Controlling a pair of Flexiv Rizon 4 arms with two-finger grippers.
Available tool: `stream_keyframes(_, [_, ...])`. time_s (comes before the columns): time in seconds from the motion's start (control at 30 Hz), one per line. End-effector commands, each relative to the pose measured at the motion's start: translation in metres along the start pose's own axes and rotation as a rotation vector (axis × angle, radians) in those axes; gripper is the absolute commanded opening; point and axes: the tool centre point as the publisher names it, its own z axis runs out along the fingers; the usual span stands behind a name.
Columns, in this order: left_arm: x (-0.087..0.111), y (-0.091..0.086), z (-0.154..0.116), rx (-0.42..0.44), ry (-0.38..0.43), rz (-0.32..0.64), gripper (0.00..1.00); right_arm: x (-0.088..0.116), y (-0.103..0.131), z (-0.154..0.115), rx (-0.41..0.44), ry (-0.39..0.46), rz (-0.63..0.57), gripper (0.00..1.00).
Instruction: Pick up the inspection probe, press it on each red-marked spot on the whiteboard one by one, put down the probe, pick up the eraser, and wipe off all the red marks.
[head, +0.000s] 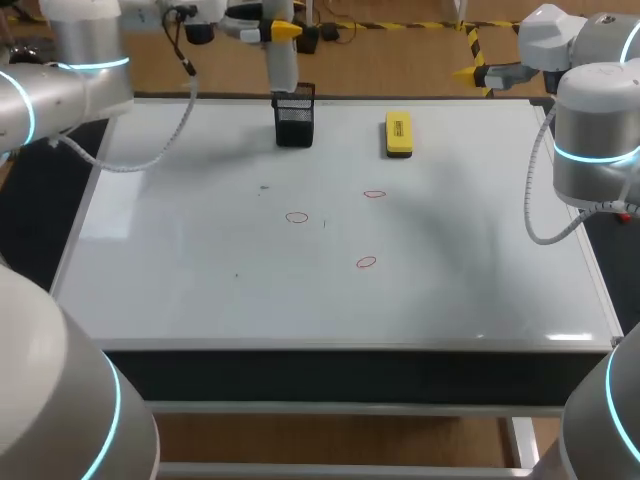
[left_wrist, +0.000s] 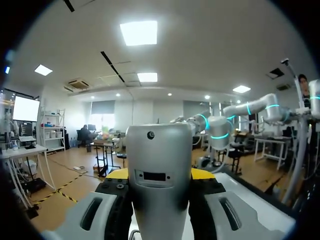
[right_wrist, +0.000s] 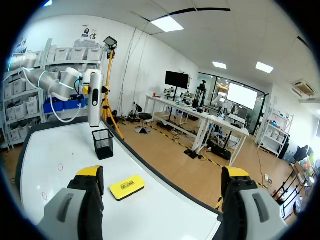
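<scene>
- The whiteboard (head: 180, 270) lies flat and fills the middle of the head view, its surface pale and glossy.
- Three small red rings are drawn near its middle: one (head: 297, 217) towards the left arm's side, one (head: 374, 194) further back and to the right, and one (head: 366, 263) nearest the front edge. They stand well apart from one another.
- A black mesh holder (head: 294, 118) stands upright near the back edge of the board.
- The yellow eraser (head: 398, 134) lies flat near the same back edge, to the right of the holder and apart from it. In the right wrist view it lies ahead of that claw's left finger.
- The left arm (head: 60, 80) comes in from the left rear corner, with the left claw (head: 275, 32) positioned over the holder.
- The left claw grips the probe (head: 281, 65), a silver-grey cylinder, from two sides. In the left wrist view the probe sits between the yellow-tipped fingers (left_wrist: 202, 173).
- The probe hangs upright, its lower end at the mouth of the holder. The right wrist view suggests a small gap above the rim, but contact cannot be confirmed.
- The right arm (head: 590, 140) stands at the right rear of the board. The right claw (right_wrist: 162, 175) is spread wide with nothing between its fingers, raised above the board's back right corner.
</scene>
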Motion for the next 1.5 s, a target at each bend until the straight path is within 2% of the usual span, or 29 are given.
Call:
stream_keyframes(0.03, [0.017,-0.005,-0.019,-0.007,-0.200,0.004,0.00,0.000,0.000,0.000,0.000,0.001,0.000,1.00])
stream_keyframes(0.4, [0.044,0.008,-0.078,0.012,-0.373,0.034,0.00,0.000,0.000,0.000,0.000,0.001,0.000,1.00])
stream_keyframes(0.77, [0.061,0.029,-0.134,0.003,-0.478,0.030,0.00,0.000,0.000,0.000,0.000,0.001,0.000,1.00])
stream_keyframes(1.2, [0.057,0.055,-0.187,-0.016,-0.538,0.025,0.00,0.000,0.000,0.000,0.000,0.001,0.000,1.00])
stream_keyframes(1.5, [0.057,0.056,-0.208,-0.056,-0.568,0.030,0.00,0.000,0.000,0.000,0.000,0.001,0.000,1.00])
